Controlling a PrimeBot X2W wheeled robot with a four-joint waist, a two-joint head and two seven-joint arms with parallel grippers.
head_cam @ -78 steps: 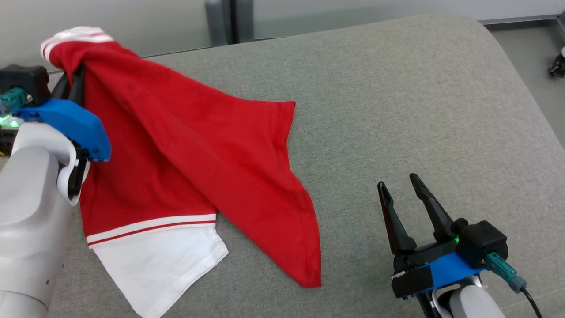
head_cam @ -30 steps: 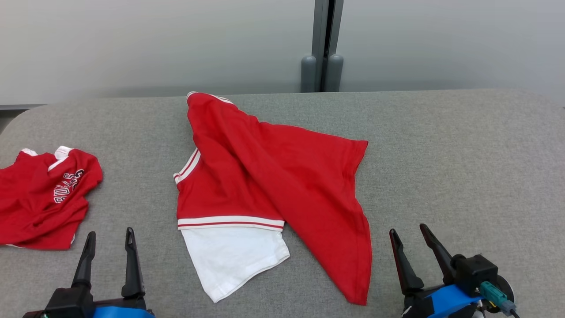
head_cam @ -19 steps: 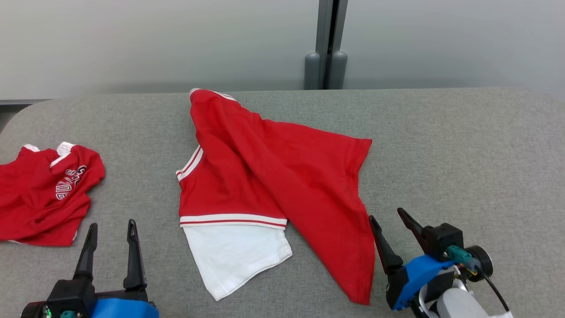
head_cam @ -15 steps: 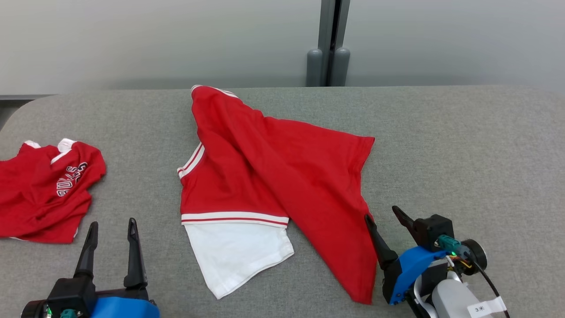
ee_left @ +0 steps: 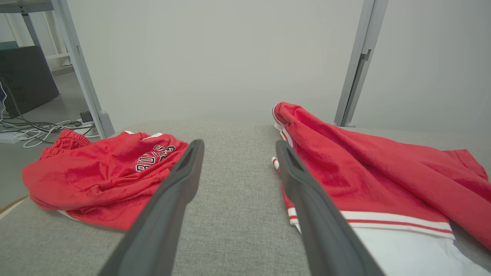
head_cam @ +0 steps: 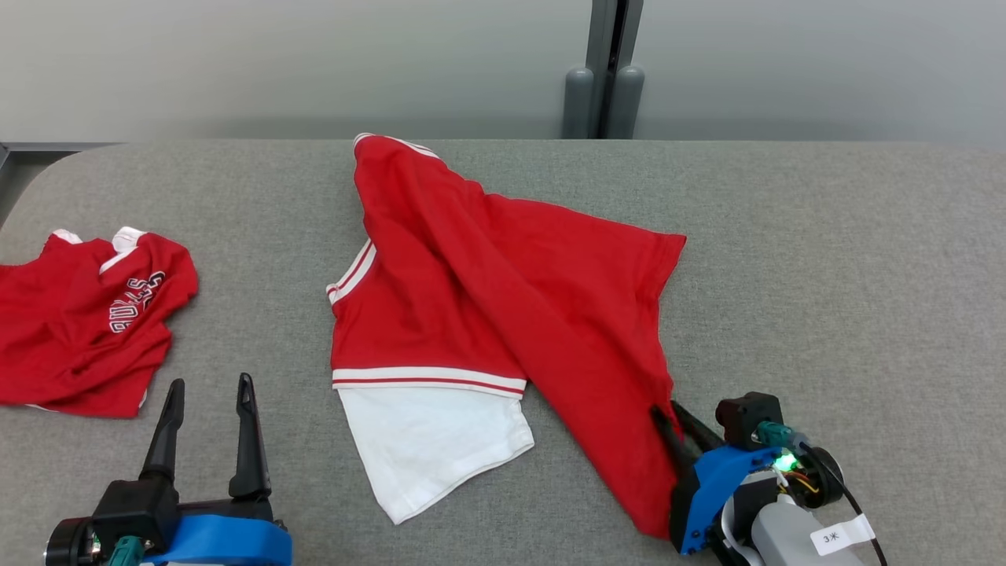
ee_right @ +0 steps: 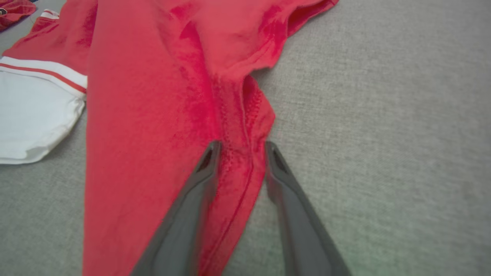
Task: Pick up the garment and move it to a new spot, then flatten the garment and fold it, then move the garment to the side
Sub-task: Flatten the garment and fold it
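Since half a second ago the right claw [head_cam: 670,415] has slid in from the bare bench [head_cam: 825,259] onto the near right edge of the shirt [head_cam: 503,299], and its jaws have drawn closer together. The left claw [head_cam: 211,385] has stayed where it was, wide open and empty near the front edge. The shirt lies mid-bench, its red body folded diagonally over itself and its white panel [head_cam: 432,440] showing toward the front, so it is not yet flat. In the right wrist view the two fingers [ee_right: 191,199] straddle a raised ridge of red cloth, about half closed, and I cannot tell whether they have bitten on it yet. The main risk, as I judge it, is a shallow pinch: the ridge sits close to the fingertips, so a pull could let the cloth slip free. The claw could also catch only the top layer and drag the fold further askew instead of opening it. With one claw working alone, a tug to the right may slide the whole shirt rather than spread it. Well to the left lies a pair of red shorts [head_cam: 86,314]; the left claw is near it, so a reach for the wrong piece is possible.
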